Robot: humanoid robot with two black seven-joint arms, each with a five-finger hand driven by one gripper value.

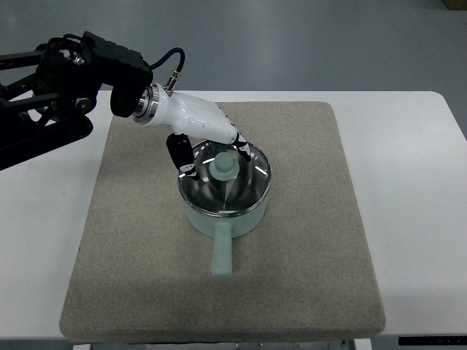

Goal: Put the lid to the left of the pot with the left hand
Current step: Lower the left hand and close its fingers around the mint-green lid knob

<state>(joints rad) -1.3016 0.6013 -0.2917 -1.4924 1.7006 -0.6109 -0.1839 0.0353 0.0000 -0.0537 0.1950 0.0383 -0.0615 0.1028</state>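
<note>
My left arm comes in from the upper left of the picture, black at the forearm, with a metal ring at the wrist and a white shell over the hand. My left hand (206,140) reaches down over the far left rim of the pot (226,211). The dark fingers (179,154) hang curved over the lid's edge on the left side, and another fingertip shows just to the right of the knob (223,168). They sit right at the lid, near the knob, but I cannot tell whether they actually clamp anything or only rest against the glass.

The glass lid (226,186) is on the pot, seated level inside its metal rim, with the pale green knob standing upright at its middle. The pot is a pale green saucepan; its straight handle (222,255) points toward me, toward the bottom of the picture.

The pot stands near the middle of a grey fabric mat (306,248), which lies on a white table (408,204). The stretch of mat to the left of the pot is bare.

My right arm does not show.
</note>
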